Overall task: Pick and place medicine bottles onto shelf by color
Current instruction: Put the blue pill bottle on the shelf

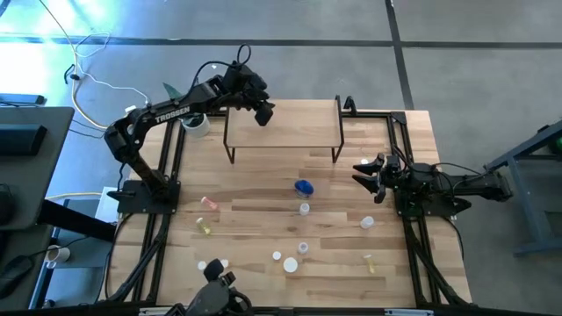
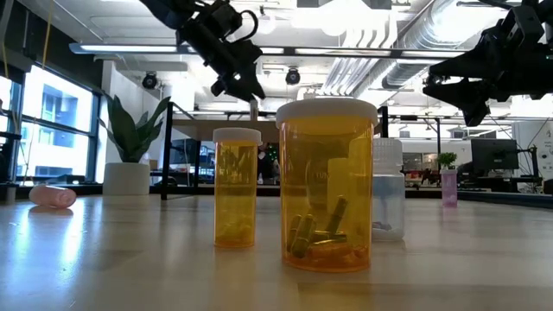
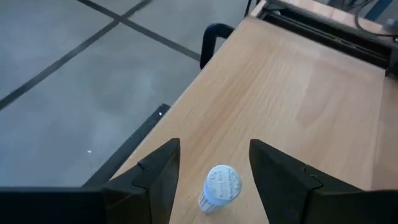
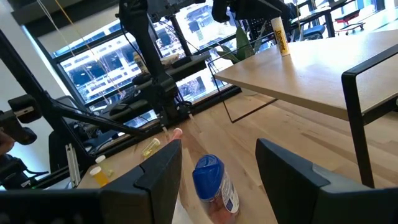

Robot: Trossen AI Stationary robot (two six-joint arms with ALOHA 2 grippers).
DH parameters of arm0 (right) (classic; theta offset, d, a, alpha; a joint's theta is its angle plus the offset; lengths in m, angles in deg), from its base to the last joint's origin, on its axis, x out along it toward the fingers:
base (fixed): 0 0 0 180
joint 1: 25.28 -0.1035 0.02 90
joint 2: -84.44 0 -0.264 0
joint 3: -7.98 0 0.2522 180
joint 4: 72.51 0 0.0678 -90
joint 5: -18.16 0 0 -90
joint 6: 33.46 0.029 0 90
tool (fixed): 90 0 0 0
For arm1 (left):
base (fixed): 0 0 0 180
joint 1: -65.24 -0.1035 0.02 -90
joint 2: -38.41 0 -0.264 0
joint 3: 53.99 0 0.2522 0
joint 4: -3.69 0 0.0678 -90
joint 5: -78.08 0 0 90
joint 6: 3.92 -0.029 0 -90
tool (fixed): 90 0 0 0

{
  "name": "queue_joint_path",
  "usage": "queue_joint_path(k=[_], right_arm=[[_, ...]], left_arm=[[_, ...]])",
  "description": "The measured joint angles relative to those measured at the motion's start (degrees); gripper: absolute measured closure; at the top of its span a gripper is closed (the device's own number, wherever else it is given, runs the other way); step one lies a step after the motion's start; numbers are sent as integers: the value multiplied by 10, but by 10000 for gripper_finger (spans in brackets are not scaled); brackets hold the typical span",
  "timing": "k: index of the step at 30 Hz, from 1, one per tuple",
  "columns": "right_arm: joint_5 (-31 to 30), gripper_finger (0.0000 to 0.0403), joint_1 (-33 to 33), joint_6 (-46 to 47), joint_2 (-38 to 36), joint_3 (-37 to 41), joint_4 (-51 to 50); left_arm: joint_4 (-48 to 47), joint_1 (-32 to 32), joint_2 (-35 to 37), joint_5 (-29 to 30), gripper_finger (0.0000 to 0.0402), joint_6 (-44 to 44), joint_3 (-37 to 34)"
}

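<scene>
The only legible lettering is the white word "TROSSEN" along the left arm's dark link [image 1: 172, 112], upper left of the high view; print on the small white bottle [image 3: 219, 186] is too small to read.

You are looking at a robotics lab set in an open, office-like hall. The light butcher-block wooden desk [image 1: 290, 219] carries a black metal frame [image 1: 162, 189] that both dark arms are bolted to, and it stands on a grey concrete floor [image 1: 351, 26] with loose white cables [image 1: 88, 83] trailing across it. Beyond the desk you see exposed silver ceiling ducts [image 2: 406, 34], long strip lights [image 2: 130, 48], tall windows [image 2: 52, 130], a dark computer monitor [image 2: 494, 155] and a white-potted green plant [image 2: 130, 142].
</scene>
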Motion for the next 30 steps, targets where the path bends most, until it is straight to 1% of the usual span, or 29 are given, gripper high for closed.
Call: queue_joint_path(k=[6,10,16,23,30], right_arm=[[0,206,0,0,0,0,0],[0,206,0,0,0,0,0],[0,206,0,0,0,0,0],[-2,206,0,0,0,0,0],[-3,206,0,0,0,0,17]], left_arm=[[-2,0,30,1,217,3,1],[-13,0,52,0,217,40,13],[-35,11,98,-20,218,82,15],[-64,63,159,-19,218,118,15],[-83,137,202,-13,218,163,15]])
